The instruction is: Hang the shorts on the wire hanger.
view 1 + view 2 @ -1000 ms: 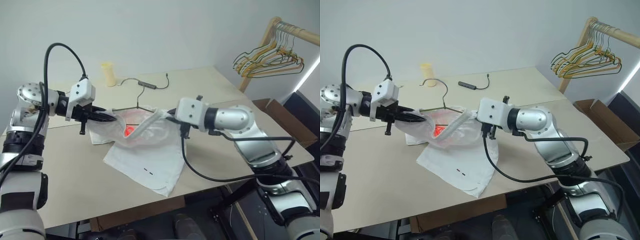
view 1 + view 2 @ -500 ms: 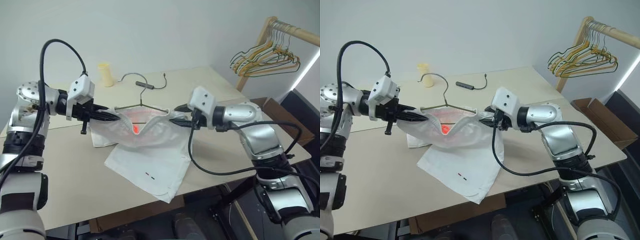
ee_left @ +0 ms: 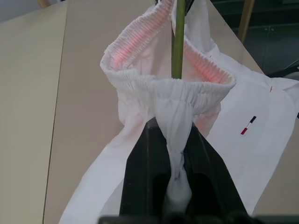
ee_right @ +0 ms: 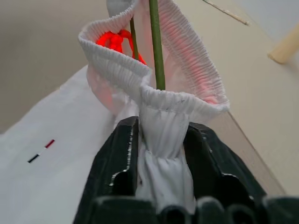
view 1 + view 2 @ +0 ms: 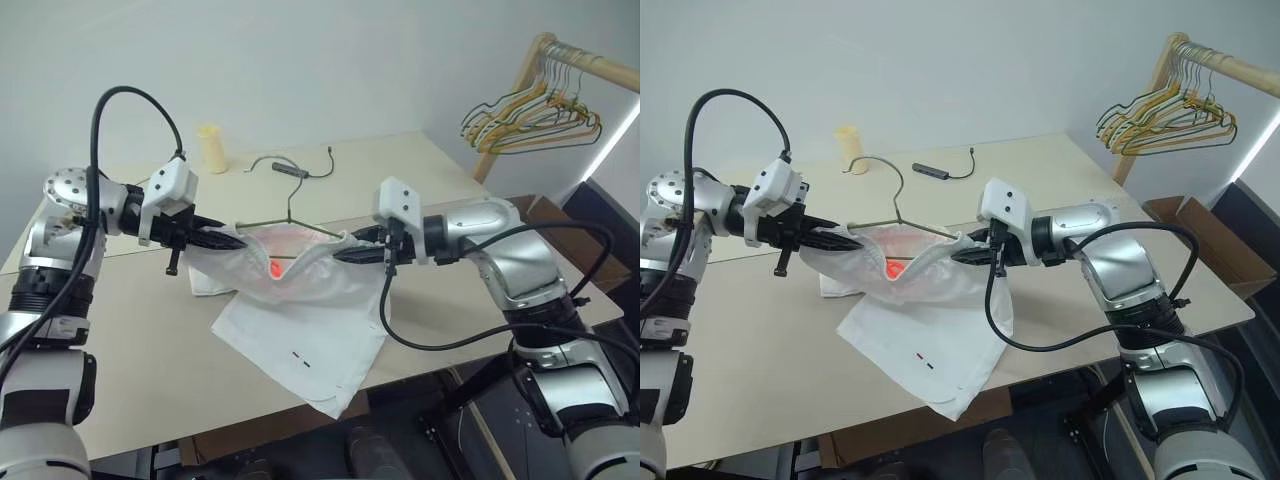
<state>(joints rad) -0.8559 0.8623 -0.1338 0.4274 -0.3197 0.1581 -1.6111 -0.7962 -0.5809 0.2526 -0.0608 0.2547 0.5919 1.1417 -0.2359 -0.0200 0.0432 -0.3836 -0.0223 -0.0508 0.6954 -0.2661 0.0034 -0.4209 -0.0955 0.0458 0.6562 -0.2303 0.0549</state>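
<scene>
Left gripper: the left gripper (image 3: 175, 154) is clenched on one end of the waistband of the shorts (image 5: 300, 320), with bunched cloth squeezed between its black fingers (image 3: 142, 172).
Right gripper: the right gripper (image 4: 161, 149) is clamped on the opposite end of the waistband, gathered elastic pinched between its two fingers (image 4: 114, 163).
Shorts: the waistband is lifted and pulled out between the two grippers above the table (image 5: 130, 350); the legs trail down and lie spread on the tabletop, with small dark marks near the hem. A pink-red glow shows inside the open waist.
Hanger: the wire hanger (image 5: 290, 215) stands with its hook up behind the waistband. In both wrist views a thin wire bar runs through the waist opening, so its lower part appears to sit inside the shorts; how deep it goes I cannot tell.
Step in hand: stretching the waistband open around the hanger's width, judged as the middle of the task.
Next move: probably needs the elastic settled over the hanger's shoulders evenly, then one end released without the wire slipping out.
Risk: the thin wire could tip or slide from the waist if one side slackens first.
Surroundings: a bunch of coloured hangers (image 5: 530, 115) hangs on a rack well apart, and a cable (image 5: 310, 165) lies at the far side of the table.
</scene>
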